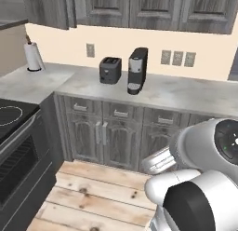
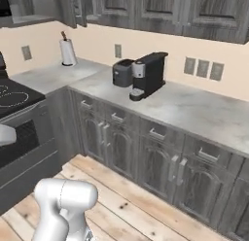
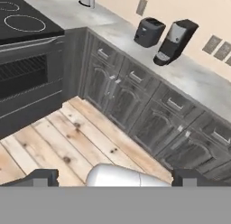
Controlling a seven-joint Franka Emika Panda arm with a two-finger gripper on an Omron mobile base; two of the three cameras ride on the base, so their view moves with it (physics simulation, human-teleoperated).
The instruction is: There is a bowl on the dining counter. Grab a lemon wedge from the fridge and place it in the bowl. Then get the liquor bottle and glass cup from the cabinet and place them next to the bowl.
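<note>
Claw (image 3: 115, 177) was wide open w/ nothing held, tips far apart at bottom of hand view, above wood plank floor (image 3: 54, 142). Grey countertop (image 1: 186, 92) carried toaster (image 1: 110, 70) just beside black coffee machine (image 1: 136, 70), paper towel roll (image 1: 33, 56) further left by the wall. Stove (image 1: 14, 116) at left, grey panelled cabinets (image 1: 116, 132) below countertop, upper cabinets (image 1: 153, 9) shut. Task things' whereabouts: can't tell.

Kitchen: stove (image 3: 27, 24), toaster (image 1: 110, 70), coffee machine (image 1: 137, 70), cabinets (image 2: 160, 157).
</note>
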